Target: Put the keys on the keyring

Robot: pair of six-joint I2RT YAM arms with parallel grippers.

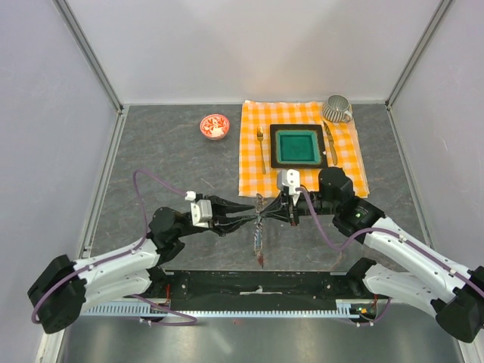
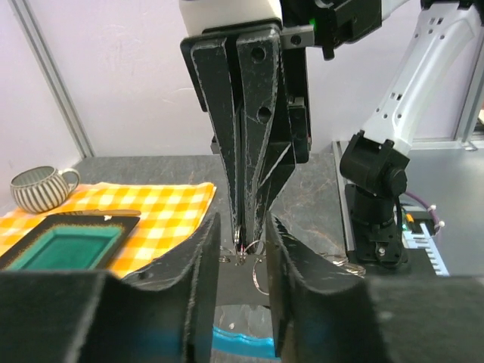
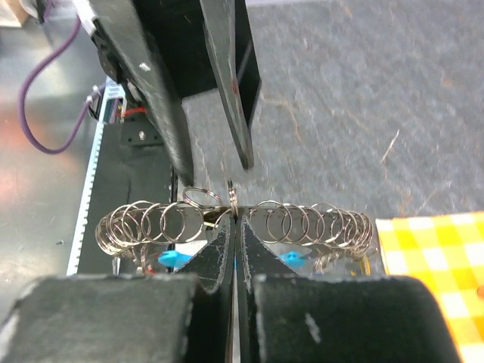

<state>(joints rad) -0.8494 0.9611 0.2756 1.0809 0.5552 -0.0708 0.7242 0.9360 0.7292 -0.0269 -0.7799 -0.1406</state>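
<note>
The keyring (image 3: pixel 302 223) shows in the right wrist view as a long row of small silver rings with cyan-blue pieces (image 3: pixel 172 259) under it. In the top view it is a thin strip (image 1: pixel 260 238) lying front to back between the arms. My right gripper (image 3: pixel 234 219) is shut on one small ring at the row's middle. My left gripper (image 3: pixel 215 170) is open, with one finger on each side of that spot. In the left wrist view its fingers (image 2: pixel 200 265) flank the right gripper's tip (image 2: pixel 242 243). The two meet in the top view (image 1: pixel 259 216). A reddish bit (image 1: pixel 260 259) shows at the strip's near end; the keys are not clearly visible.
An orange checked cloth (image 1: pixel 257 162) lies behind the grippers with a green dish on a black tray (image 1: pixel 296 146), a fork (image 1: pixel 261 144) and a knife (image 1: pixel 330 144). A striped cup (image 1: pixel 337 110) stands at its far corner. A red-and-white bowl (image 1: pixel 214 125) sits to the left.
</note>
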